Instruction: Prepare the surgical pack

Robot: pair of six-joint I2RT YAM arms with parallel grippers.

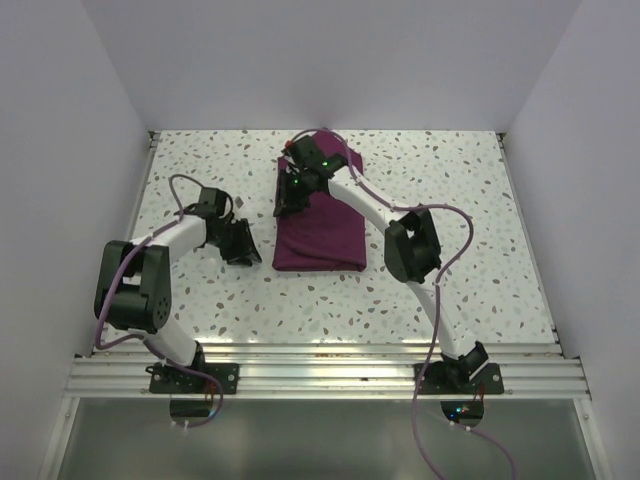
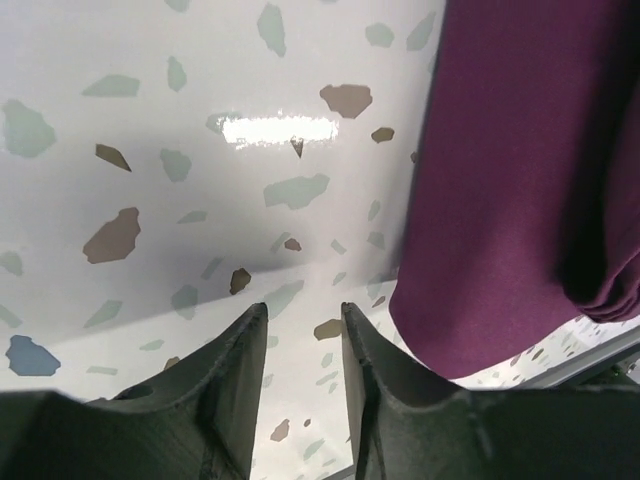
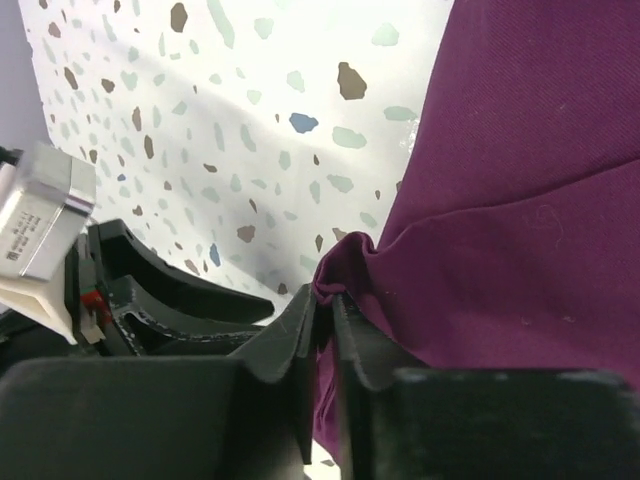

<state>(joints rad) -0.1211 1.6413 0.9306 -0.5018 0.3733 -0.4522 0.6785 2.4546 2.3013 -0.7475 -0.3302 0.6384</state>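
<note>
Left fingers [image 1: 243, 247] released: the two black tips stood apart with a clear gap, nothing between them, only bare speckled worktop [image 2: 150, 100] showing under and ahead of them. Purple cloth pack [image 2: 510, 180] lay to the right of those tips, close but not touching; its rounded corner sat just beside the right tip, with a thicker folded edge further right.

Right fingers [image 3: 325, 297] clenched on the cloth: tips nearly together, a small bunched fold of purple fabric pinched between them at the cloth's left edge. The rest of the cloth spread to the right of and beyond these fingers, and a fold line crossed it. Worktop lay to the left of them.

From above, the pack [image 1: 325, 235] was a folded purple rectangle, flat on the worktop, mostly to the right of both sets of fingers. Right fingers [image 1: 290, 200] were at its left side, past the middle. Left fingers sat off its near-left corner. No tray, instruments or gauze could be seen; cloth only.
</note>
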